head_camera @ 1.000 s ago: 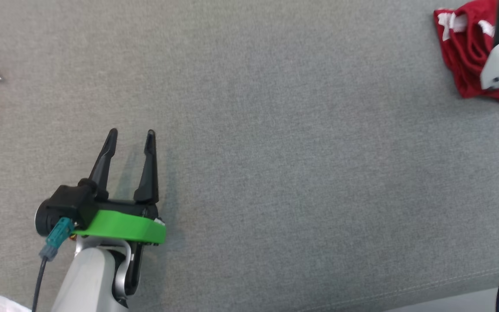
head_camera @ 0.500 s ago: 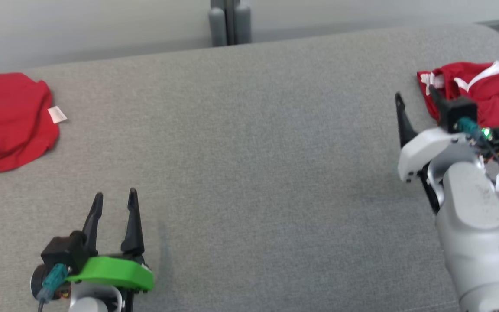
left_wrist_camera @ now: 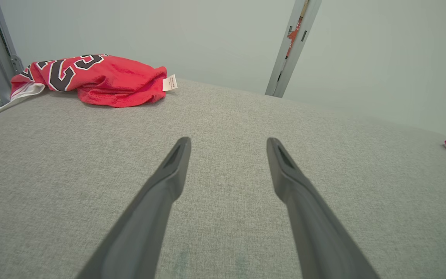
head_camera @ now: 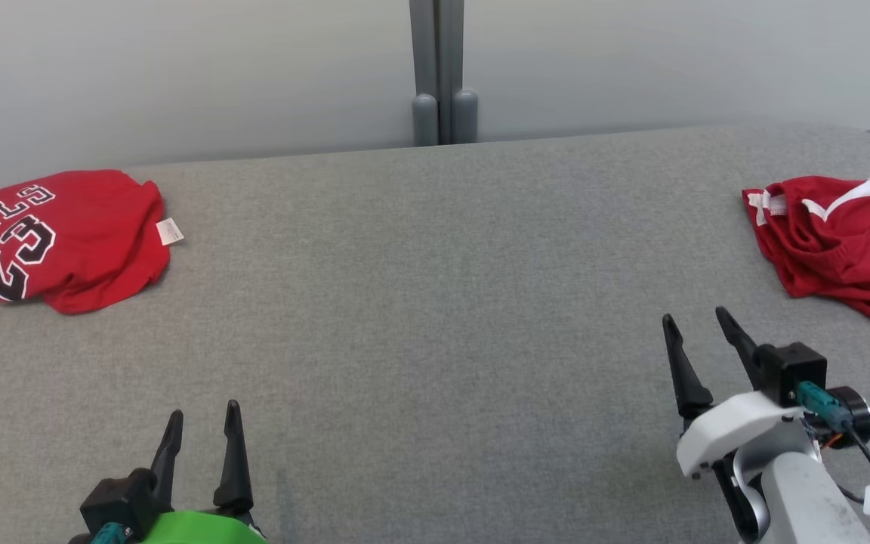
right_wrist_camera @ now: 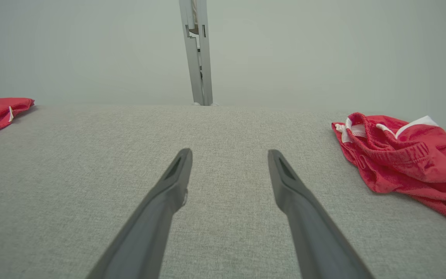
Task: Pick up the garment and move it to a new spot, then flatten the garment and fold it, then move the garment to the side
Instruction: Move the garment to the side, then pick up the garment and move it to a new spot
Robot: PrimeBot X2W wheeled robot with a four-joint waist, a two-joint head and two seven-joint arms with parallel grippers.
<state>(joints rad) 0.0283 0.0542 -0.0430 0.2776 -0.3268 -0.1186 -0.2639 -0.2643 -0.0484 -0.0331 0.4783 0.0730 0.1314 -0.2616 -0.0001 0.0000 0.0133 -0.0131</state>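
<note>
Shorts (head_camera: 835, 242), red with white trim, lie crumpled at 2 o'clock in the head view on the grey upholstered surface (head_camera: 435, 302), close to its right edge.

Change since half a second ago: the head camera has tilted up, so more wall and more of the grey post (head_camera: 439, 75) are in frame. The right gripper was just beside the shorts then and is now well apart from them.

Left to right:
- A red jersey (head_camera: 65, 242) numbered 23 lies at 10 o'clock, with a white tag (head_camera: 169, 231) at its right edge.
- The left gripper (head_camera: 205, 409) sits at 7 o'clock, fingers spread and holding nothing.
- The right gripper (head_camera: 694, 314) sits at 5 o'clock, fingers likewise spread and holding nothing.

View differences:
- The head view shows the jersey's number from above, while the left wrist view shows its bunched folds side-on.
- The right wrist view shows the shorts' gathered waistband and white drawstring (right_wrist_camera: 347, 130), which the head view leaves indistinct.
</note>
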